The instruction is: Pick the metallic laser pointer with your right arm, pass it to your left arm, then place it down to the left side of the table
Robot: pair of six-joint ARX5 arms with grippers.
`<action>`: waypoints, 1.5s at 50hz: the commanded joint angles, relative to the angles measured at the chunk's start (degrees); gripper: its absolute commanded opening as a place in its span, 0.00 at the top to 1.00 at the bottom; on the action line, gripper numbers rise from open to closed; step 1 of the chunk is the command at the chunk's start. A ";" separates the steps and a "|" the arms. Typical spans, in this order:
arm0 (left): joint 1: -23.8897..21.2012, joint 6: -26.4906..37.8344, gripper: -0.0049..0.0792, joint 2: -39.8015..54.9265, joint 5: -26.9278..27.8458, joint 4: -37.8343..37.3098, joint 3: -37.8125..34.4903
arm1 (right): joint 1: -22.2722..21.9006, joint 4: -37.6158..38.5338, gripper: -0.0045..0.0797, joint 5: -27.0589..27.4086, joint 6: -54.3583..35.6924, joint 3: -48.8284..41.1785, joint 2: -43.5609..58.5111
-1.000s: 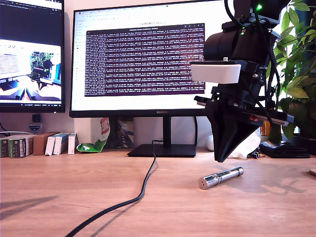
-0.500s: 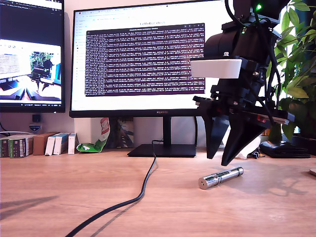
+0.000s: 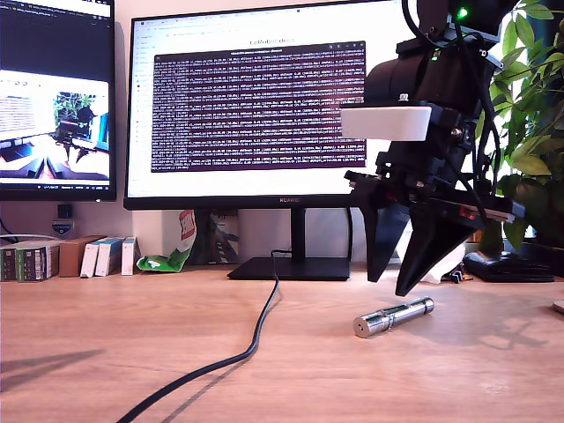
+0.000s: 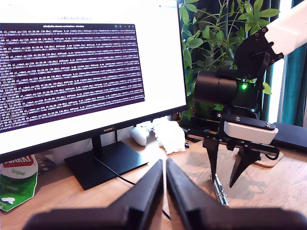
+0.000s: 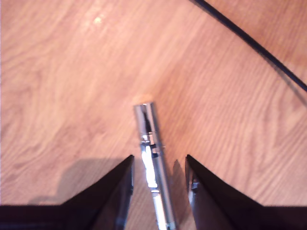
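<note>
Second wrist view looks straight down on the slim, shiny silver metal laser pointer (image 5: 152, 163), which lies flat on the light-brown wooden worktop (image 5: 62, 86). My second pincer (image 5: 158, 179) has its black pointed jaws spread apart, one on each side of the pointer, neither touching it. A thin black cable (image 5: 249, 40) runs across the wood well beyond the pointer's flat round end. Exterior view shows the same black pincer (image 3: 395, 286) poised just above the pointer (image 3: 394, 316), tips clear of it, with the wide computer monitor (image 3: 256, 106) behind and the cable (image 3: 251, 339) trailing from its stand. My first pincer (image 4: 164, 165) has its jaws pressed nearly together, holding nothing, aimed toward the pointer (image 4: 219, 190).
</note>
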 commanded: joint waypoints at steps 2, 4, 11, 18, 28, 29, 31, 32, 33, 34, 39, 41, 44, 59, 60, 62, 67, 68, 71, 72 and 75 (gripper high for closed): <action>-0.09 -0.20 0.96 0.22 -0.07 0.17 0.31 | -0.55 0.04 0.58 -0.37 0.20 -0.26 1.77; -0.09 -0.20 0.96 0.22 -0.04 0.11 0.31 | -0.63 0.07 0.58 -0.37 0.20 -0.26 1.99; -0.09 -0.20 0.96 0.22 -0.04 -0.26 0.31 | -0.92 0.59 0.58 -0.37 0.17 -0.26 2.64; -0.09 -0.20 0.96 0.22 -0.07 -0.22 0.31 | -1.14 0.57 0.58 -0.39 0.17 -0.26 3.26; -0.09 -0.20 0.96 0.22 -0.04 -0.28 0.31 | -1.11 1.33 0.59 -0.39 0.17 -0.26 4.72; -0.09 -0.20 0.96 0.22 -0.04 -0.28 0.31 | -1.11 1.44 0.59 -0.39 0.17 -0.26 4.94; -0.09 -0.20 0.96 0.22 -0.07 -0.28 0.31 | -1.11 1.53 0.59 -0.39 0.15 -0.26 5.22; -0.09 -0.20 0.96 0.22 -0.07 -0.28 0.31 | -1.14 1.60 0.59 -0.39 0.15 -0.26 5.38; -0.09 -0.20 0.96 0.22 -0.07 -0.28 0.31 | -1.11 1.66 0.59 -0.39 0.15 -0.26 5.57; -0.09 -0.20 0.96 0.22 -0.04 -0.28 0.31 | -1.11 1.68 0.59 -0.39 0.15 -0.26 5.68; -0.09 -0.20 0.96 0.22 -0.07 -0.48 0.31 | -1.14 1.90 0.59 -0.39 0.15 -0.26 6.01; -0.09 -0.20 0.96 0.22 -0.07 -0.59 0.31 | -1.14 2.01 0.59 -0.42 0.15 -0.26 6.05; -0.09 -0.20 0.96 0.22 -0.07 -0.61 0.31 | -1.25 2.10 0.59 -0.44 0.15 -0.26 6.08; -0.09 -0.20 0.96 0.22 -0.09 -0.61 0.31 | -1.49 2.51 0.94 -0.48 0.11 -0.28 7.06; -0.09 -0.20 0.96 0.22 -0.07 -0.61 0.31 | -1.49 2.67 0.96 -0.48 0.11 -0.28 7.06; -0.09 -0.20 0.96 0.22 -0.09 -0.63 0.31 | -1.46 3.04 0.96 -0.48 0.11 -0.28 7.06; -0.09 -0.22 0.96 0.24 -0.09 -0.83 0.31 | -1.18 3.76 0.96 -0.48 0.22 -0.26 7.06; -0.09 -0.22 0.96 0.24 -0.07 -0.98 0.31 | -1.11 3.74 0.96 -0.48 0.24 -0.26 7.02; -0.09 -0.22 0.96 0.24 -0.09 -1.60 0.31 | -1.05 3.67 0.96 -0.52 0.39 -0.26 6.49; -0.09 -0.22 0.96 0.24 -0.07 -1.77 0.31 | -1.03 3.85 0.96 -0.59 0.87 -0.26 6.32; -0.09 -0.31 0.95 0.26 -0.07 -2.05 0.31 | -0.94 4.20 0.96 -1.75 3.52 -0.26 5.38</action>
